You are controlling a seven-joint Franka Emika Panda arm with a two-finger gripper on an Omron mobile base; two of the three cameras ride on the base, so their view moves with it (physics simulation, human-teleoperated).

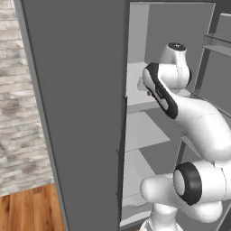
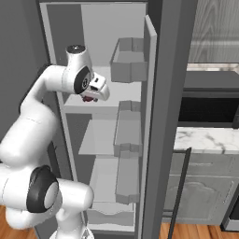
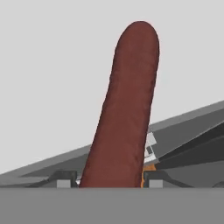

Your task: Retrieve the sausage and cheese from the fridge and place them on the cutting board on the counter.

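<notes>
Open fridge [image 2: 154, 116]; one sausage [image 3: 124, 109] in the gripper [image 2: 88, 98] over a shelf

Both base cams behind white arm [image 1: 198, 122], sharing tall light grey fridge [image 2: 105, 116] interior; hand cam close on dark red-brown sausage [image 3: 124, 109].

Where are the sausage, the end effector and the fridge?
sausage [image 3: 127, 109], hand view, middle of its length.
end effector [image 2: 89, 98], right base view, between its fingertips.
fridge [image 1: 81, 113], left base view, dark door face.

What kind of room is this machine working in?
Most likely a home kitchen: an open fridge with grey shelves, a marble counter over drawers beside it, and a sausage in the pincer.
</notes>
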